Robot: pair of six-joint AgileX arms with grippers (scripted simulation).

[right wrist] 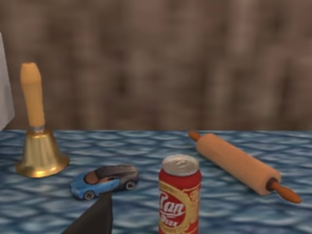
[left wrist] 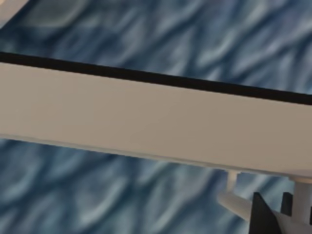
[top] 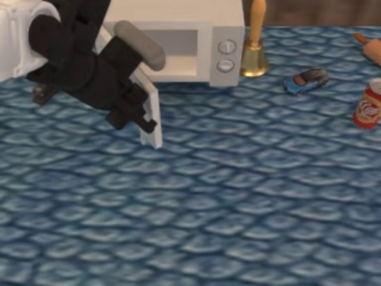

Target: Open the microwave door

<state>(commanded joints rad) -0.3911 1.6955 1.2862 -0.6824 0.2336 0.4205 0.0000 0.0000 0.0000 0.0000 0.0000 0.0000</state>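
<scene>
Microwave door (top: 152,116), a flat white panel, stands swung well out from the boxy white microwave (top: 178,42) at the far left of the blue-patterned worktop (top: 238,208), its cavity exposed. The left gripper (top: 140,116) sits at the door's free edge; whether its fingers clamp the edge I cannot tell. Opening looks nearly done; next comes letting go and backing away. The right arm is out of the top view.

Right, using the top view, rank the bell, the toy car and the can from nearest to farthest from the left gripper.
The left gripper is at the door, on the table's left.
1. Bell: beside the microwave, right of its knobs.
2. Toy car: farther right.
3. Can: at the right edge.
</scene>
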